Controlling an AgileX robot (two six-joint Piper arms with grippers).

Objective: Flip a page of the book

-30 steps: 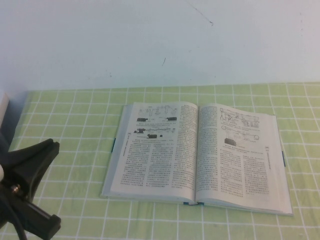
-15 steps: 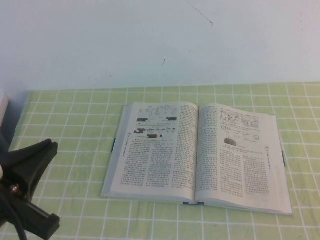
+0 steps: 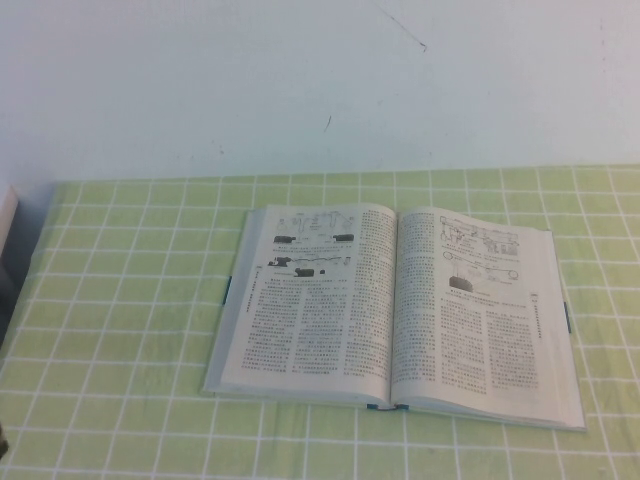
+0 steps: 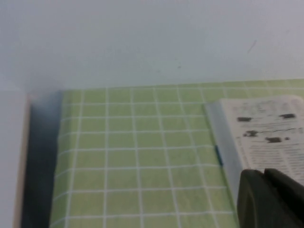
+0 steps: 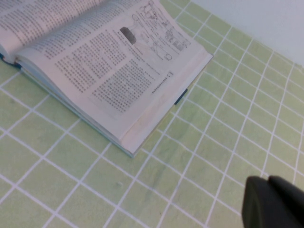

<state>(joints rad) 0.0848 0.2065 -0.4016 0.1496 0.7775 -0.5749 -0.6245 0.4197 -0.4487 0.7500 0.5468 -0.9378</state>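
Note:
The book (image 3: 395,310) lies open and flat on the green checked cloth, with thin blue cover edges showing. The page (image 3: 305,300) lies flat as the left-hand leaf, showing text under small dark pictures. The right-hand leaf (image 3: 485,310) has a coil-like drawing. Neither gripper shows in the high view. My left gripper (image 4: 264,173) is shut and empty, held back well short of the book. My right gripper (image 5: 268,179) is shut and empty above the cloth, off the book's right front corner (image 5: 128,142).
A white wall (image 3: 320,80) stands right behind the table. The cloth (image 3: 130,300) ends at the left at a dark gap (image 4: 40,161) with a pale board (image 4: 12,156) beyond it.
My left gripper, which stood at the lower left of the high view, has drawn back out of that view. The book and its pages have not moved.

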